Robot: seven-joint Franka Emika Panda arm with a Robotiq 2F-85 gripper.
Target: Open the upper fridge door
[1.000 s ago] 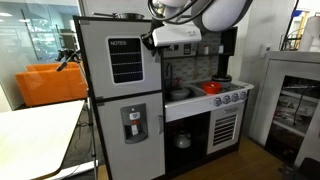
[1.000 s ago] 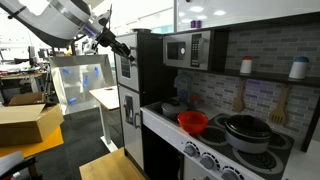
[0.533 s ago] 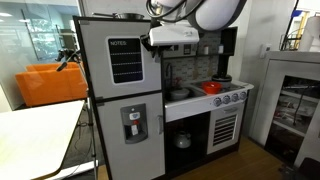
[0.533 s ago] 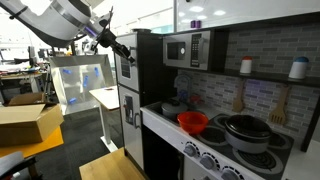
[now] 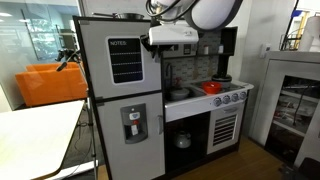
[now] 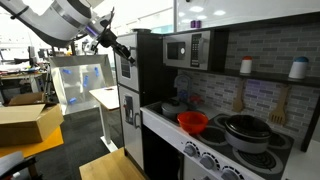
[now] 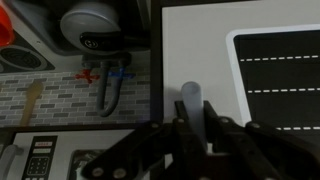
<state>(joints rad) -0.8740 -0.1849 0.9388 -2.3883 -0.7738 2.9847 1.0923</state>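
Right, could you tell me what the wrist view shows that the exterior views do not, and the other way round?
Only the wrist view shows the gripper with a finger on either side of the grey handle; whether it clamps the handle is unclear. It also shows the faucet with red and blue taps. Only the exterior views show the lower door with its dispenser panel and the robot arm. All show the upper fridge door and its black chalkboard panel.
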